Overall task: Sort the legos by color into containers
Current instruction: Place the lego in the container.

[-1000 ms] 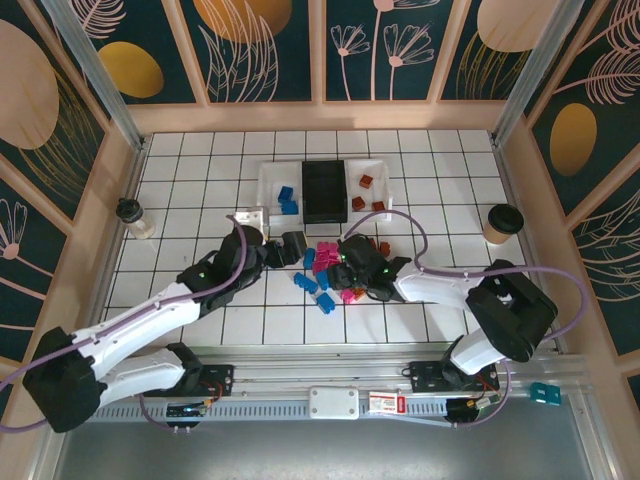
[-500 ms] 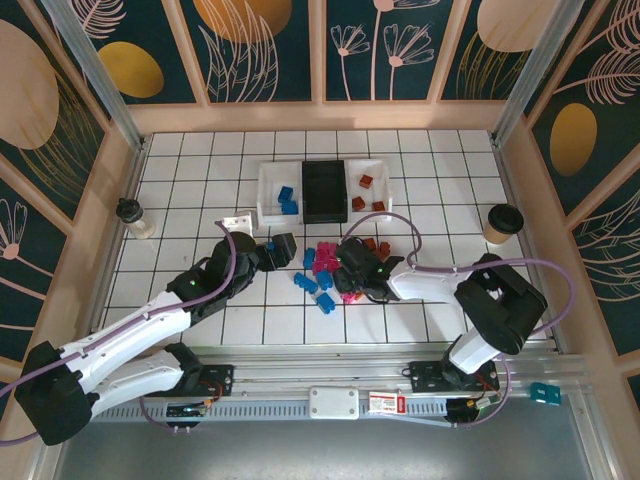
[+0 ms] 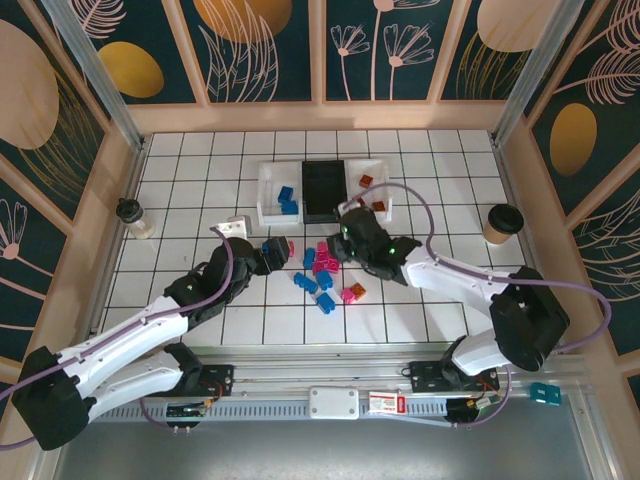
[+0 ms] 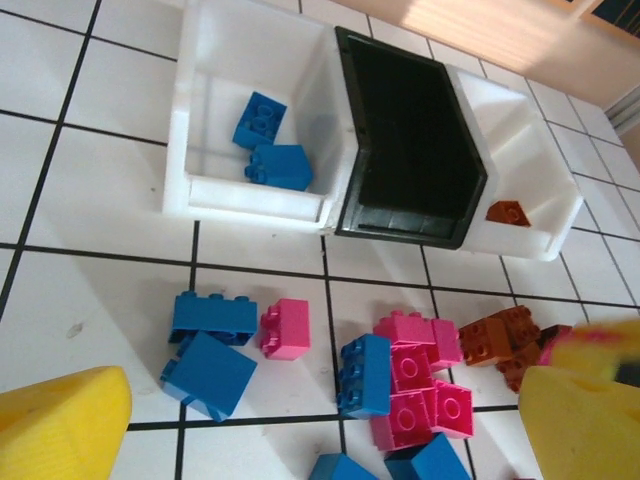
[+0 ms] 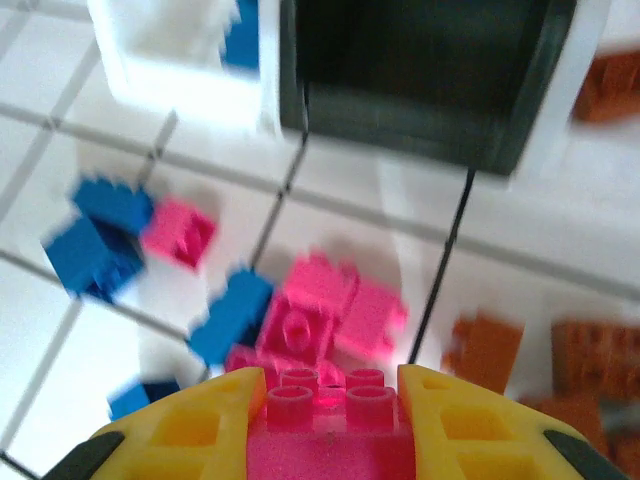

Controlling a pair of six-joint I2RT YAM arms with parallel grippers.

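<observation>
right claw [image 5: 330, 385] clamps a pink brick [image 5: 330, 428] just short of the black bin [image 5: 420, 70], left claw [image 4: 330, 400] gapes empty over the pile [image 4: 410, 370] before that bin; a sideways slip could drop pink into the white bin [image 4: 250, 195] touching its left wall, among blues [image 4: 270, 150]

- White tiled table [image 3: 450, 160].
- Three containers [image 3: 323, 192], upper centre: white, black, white, side by side.
- Loose legos [image 3: 326, 264], centre: blue, pink, brown.
- Lidded paper cup [image 3: 500, 224], right.
- Small jar [image 3: 135, 218], left.

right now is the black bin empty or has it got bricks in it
Empty: the black bin shows a bare dark floor in the left wrist view, no bricks inside.
</observation>
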